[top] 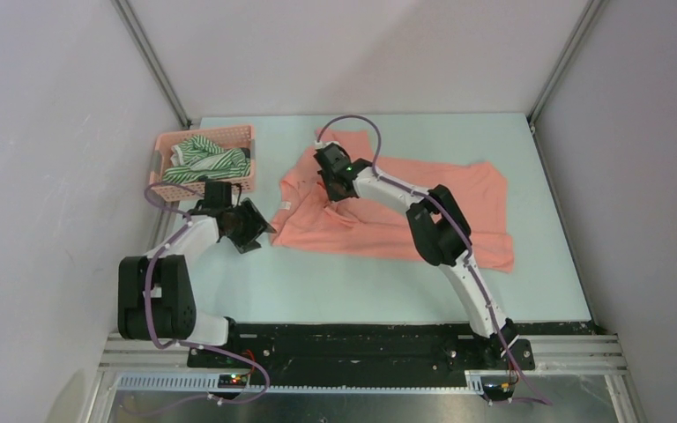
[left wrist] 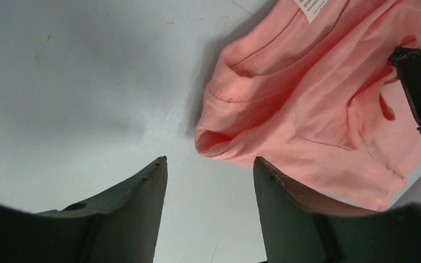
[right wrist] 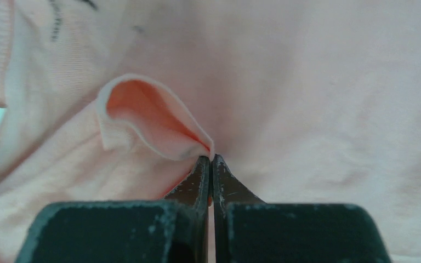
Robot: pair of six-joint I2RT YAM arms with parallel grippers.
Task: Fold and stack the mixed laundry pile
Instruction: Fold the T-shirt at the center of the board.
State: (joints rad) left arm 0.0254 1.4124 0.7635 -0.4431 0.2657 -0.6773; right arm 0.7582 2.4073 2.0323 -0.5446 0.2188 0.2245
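Note:
A salmon-pink shirt (top: pixel 405 207) lies spread and rumpled on the table. My right gripper (top: pixel 331 189) is down on its left part, shut on a raised fold of the pink shirt (right wrist: pixel 159 118). My left gripper (top: pixel 260 231) hovers open at the shirt's left edge; its fingers (left wrist: pixel 142 186) frame bare table, and the rolled hem (left wrist: pixel 219 139) sits just beyond the tips. A green-and-white striped garment (top: pixel 201 157) lies in the basket with a dark piece (top: pixel 240 169) beside it.
A pink lattice basket (top: pixel 229 135) stands at the back left corner. Metal posts and grey walls close in the table (top: pixel 361 282) on three sides. The black rail with the arm bases runs along the near edge.

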